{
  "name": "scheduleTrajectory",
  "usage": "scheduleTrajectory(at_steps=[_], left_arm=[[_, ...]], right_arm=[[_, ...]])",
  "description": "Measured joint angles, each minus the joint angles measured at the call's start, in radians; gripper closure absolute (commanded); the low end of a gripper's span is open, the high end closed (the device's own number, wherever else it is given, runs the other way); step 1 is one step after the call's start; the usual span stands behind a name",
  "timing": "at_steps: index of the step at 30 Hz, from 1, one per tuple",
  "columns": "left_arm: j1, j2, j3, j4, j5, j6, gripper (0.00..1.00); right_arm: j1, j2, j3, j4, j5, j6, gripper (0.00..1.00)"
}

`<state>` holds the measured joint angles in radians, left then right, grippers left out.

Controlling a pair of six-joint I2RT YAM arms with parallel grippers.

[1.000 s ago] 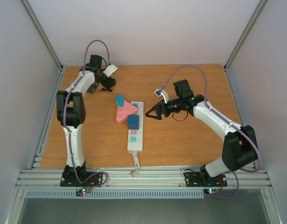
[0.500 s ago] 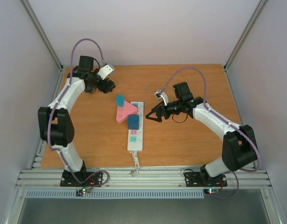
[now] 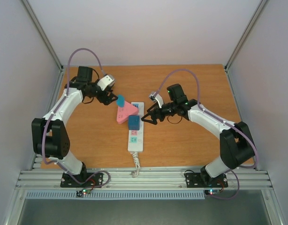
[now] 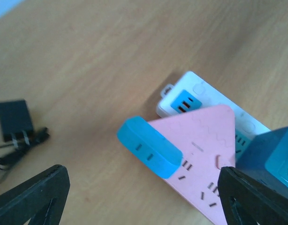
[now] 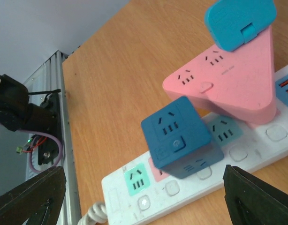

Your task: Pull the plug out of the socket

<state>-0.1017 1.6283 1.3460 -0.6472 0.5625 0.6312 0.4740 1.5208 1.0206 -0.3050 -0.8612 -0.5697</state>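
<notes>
Both arms have closed in on the long white rectangular power strip (image 3: 136, 131). The left gripper (image 3: 111, 97) has swung over from the far left corner and spread its jaws; they gape empty just left of the strip's far end, beside the light-blue rounded plastic plug (image 3: 120, 100). The right gripper (image 3: 146, 119) has slid up to the strip's right flank, jaws wide and holding nothing.

Nothing is pulled yet. The pink triangular plastic adapter (image 3: 125, 112) and the dark blue plastic cube adapter (image 3: 133, 123) both sit on the strip, so this looks like the reach before a grasp.

The strip lies mid-table, coiled cord toward the near edge. Bare orange-brown wooden table (image 3: 191, 140) lies open on both sides of it, the walls well apart. The pink adapter overhangs the strip's left edge.
</notes>
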Motion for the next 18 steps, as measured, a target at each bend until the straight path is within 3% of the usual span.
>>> scheduleTrajectory(at_steps=[11,18], left_arm=[[-0.056,0.015,-0.093,0.084,-0.051,-0.198,0.16],[-0.121,-0.013,-0.177,0.066,0.008,-0.120,0.11]], right_arm=[[0.010,0.208,0.175,0.024,0.024,0.039,0.11],[0.010,0.216,0.163,0.021,0.000,0.024,0.13]])
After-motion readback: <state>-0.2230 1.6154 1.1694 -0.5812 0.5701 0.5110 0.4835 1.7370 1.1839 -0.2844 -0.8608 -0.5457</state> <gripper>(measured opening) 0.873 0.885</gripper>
